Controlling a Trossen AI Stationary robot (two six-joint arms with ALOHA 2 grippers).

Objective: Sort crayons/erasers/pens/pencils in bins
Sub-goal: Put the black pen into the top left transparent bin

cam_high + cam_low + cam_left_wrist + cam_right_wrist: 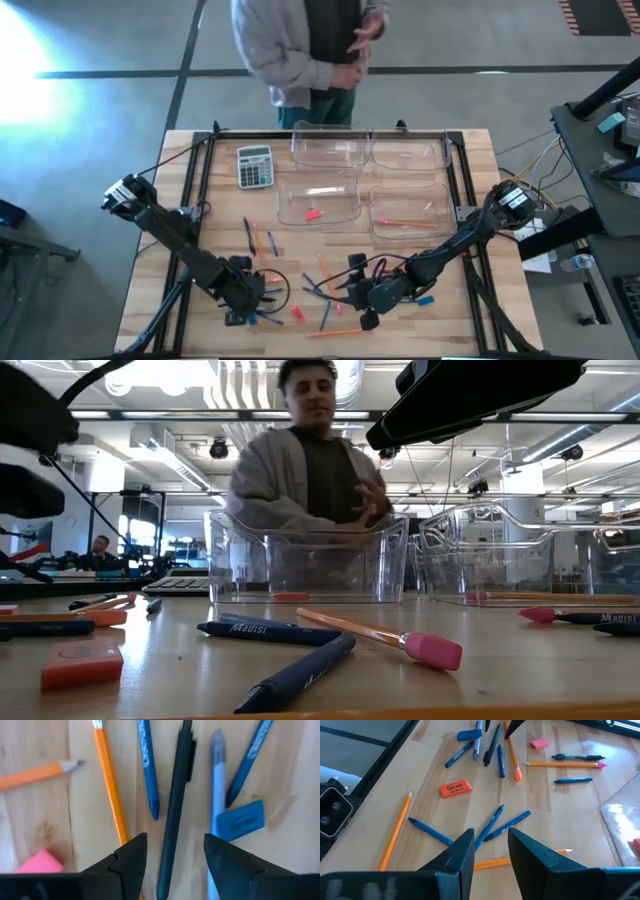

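While both arms hang low over the scattered items, nothing is held.

The left tool (170, 862), at about seven o'clock on the pale wooden bench (150, 270), has its dark angular fingers apart, straddling a slim black pen (176, 805); beside it lie blue crayons (148, 767), a flat light-blue eraser (241, 820), a chunky pink eraser (41, 861) and smooth orange pencils (111, 787). The right tool (491, 851), near five o'clock, has its fingers parted and empty above crossed blue crayons (500, 824). Four clear, round-cornered plastic bins (320, 200) sit toward twelve to one o'clock, beside a grey calculator (255, 166); a person (305, 45) stands beyond.
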